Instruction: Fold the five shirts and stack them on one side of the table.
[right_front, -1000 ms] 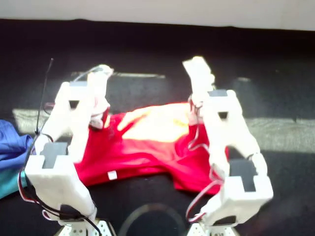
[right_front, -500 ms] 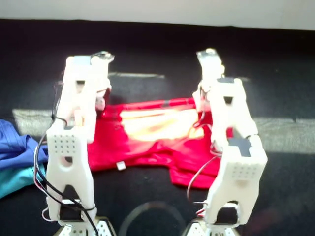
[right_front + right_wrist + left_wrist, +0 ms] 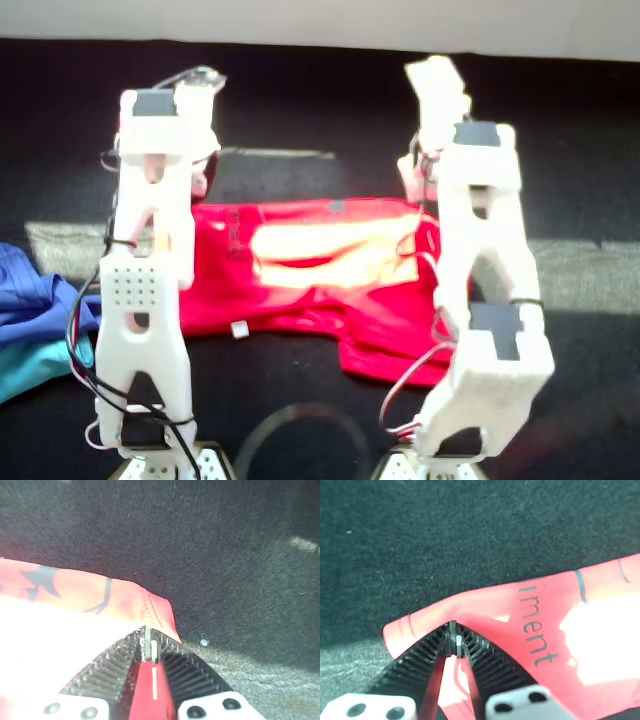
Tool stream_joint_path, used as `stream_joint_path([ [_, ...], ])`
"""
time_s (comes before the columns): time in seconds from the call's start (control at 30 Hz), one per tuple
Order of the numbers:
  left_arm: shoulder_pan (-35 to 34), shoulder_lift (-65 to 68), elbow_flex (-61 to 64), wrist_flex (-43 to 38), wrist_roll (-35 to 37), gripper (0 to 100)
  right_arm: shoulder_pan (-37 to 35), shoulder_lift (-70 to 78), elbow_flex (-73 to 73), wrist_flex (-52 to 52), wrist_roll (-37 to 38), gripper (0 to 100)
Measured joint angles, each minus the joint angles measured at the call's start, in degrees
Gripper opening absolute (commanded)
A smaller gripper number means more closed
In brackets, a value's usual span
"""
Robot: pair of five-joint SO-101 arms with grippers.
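A red shirt (image 3: 300,270) lies spread across the middle of the dark table, its far edge pulled taut between the two arms. My left gripper (image 3: 454,641) is shut on the red shirt (image 3: 530,625) near its left far corner; in the high view it sits at the shirt's left end (image 3: 195,185). My right gripper (image 3: 148,647) is shut on the red shirt (image 3: 75,605) at its right far corner, seen in the high view at the shirt's right end (image 3: 415,185). A small white tag (image 3: 239,328) shows on the near hem.
A blue shirt (image 3: 25,290) and a teal one (image 3: 30,365) lie bunched at the table's left edge. The dark felt table (image 3: 320,120) stretches beyond the shirt, with a sunlit band (image 3: 570,270) across it. A dark ring (image 3: 300,440) sits between the arm bases.
Both arms have stretched away from their bases, drawing the red shirt's far edge farther back and straighter. The shirt now lies flatter and wider.
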Motion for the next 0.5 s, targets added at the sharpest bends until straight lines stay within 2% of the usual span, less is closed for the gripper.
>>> stream_joint_path([
  [0.13,0.0,-12.66,12.84,0.0,0.0,1,-0.35,-11.6,9.41,0.09,0.0,0.6],
  [0.27,0.0,-25.58,32.62,-0.79,-0.79,1,-2.37,-23.47,24.53,-0.62,0.0,0.6],
  [0.5,0.0,-43.43,73.23,-19.43,-1.14,1,-5.63,-38.59,54.51,-14.07,-0.09,0.6],
])
